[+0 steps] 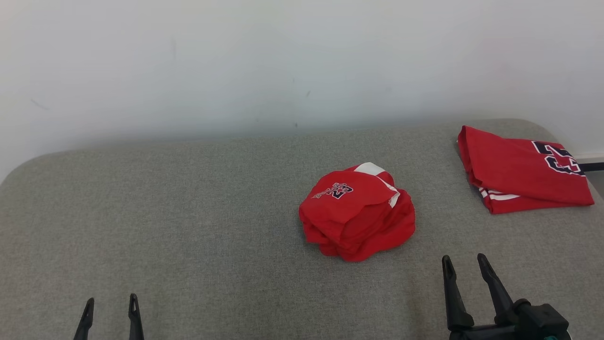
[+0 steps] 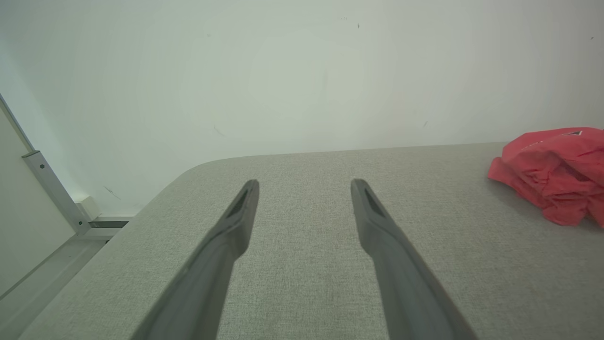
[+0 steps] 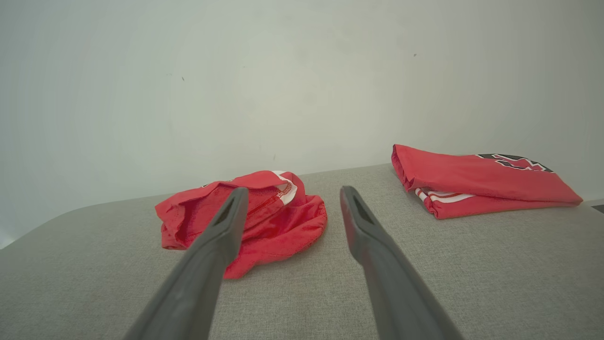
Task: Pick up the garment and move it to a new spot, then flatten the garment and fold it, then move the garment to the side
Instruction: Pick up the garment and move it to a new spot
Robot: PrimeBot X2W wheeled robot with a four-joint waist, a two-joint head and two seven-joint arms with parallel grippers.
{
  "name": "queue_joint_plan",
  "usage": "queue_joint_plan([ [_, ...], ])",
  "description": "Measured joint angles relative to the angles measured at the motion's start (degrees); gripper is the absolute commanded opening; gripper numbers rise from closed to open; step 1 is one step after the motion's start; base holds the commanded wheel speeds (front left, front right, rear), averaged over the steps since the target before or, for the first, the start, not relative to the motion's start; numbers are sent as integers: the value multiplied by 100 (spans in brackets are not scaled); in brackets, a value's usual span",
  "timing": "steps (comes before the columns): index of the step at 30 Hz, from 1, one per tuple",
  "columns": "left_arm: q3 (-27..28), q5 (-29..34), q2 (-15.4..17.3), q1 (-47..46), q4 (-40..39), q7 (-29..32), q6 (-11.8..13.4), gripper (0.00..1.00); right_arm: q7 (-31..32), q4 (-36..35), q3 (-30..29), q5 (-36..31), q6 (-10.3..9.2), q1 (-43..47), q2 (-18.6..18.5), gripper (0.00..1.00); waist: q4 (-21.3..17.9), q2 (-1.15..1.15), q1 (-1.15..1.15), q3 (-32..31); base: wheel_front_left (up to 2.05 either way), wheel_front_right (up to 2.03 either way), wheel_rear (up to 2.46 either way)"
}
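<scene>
Flagging risks first: the garment (image 1: 357,215) lies bunched in loose layers just past table centre, toward 1 o'clock from where I sit. A pinch on the top layer alone would likely peel up one flap and leave the rest dragging. A folded shirt (image 1: 524,170) in the same red sits at 2 o'clock near the far right edge, so I could target the wrong one, or sweep it off while spreading the first. My right gripper (image 1: 464,258) is at 5 o'clock, fingers spread with nothing between them; the garment is at its 11 o'clock and apart from it. My left gripper (image 1: 112,298) is at 7 o'clock, also spread and empty, well apart from the garment, so a two-handed lift means a long reach. The surface is a table (image 1: 188,212) covered in grey woven cloth, with rounded corners; low fingertips might snag the weave. The wall (image 1: 236,61) at 12 o'clock is plain white with a few scuffs. A metal rail (image 2: 52,189) stands off the left corner in the left wrist view.
</scene>
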Motion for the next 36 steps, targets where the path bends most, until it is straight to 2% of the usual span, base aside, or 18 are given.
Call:
queue_joint_plan([
  [36, 277, 160, -160, 17, 51, 0, -159, 100, 0, 31, -20, -1, 0, 6, 7, 100, 14, 0, 0, -31, 0, 0, 0],
])
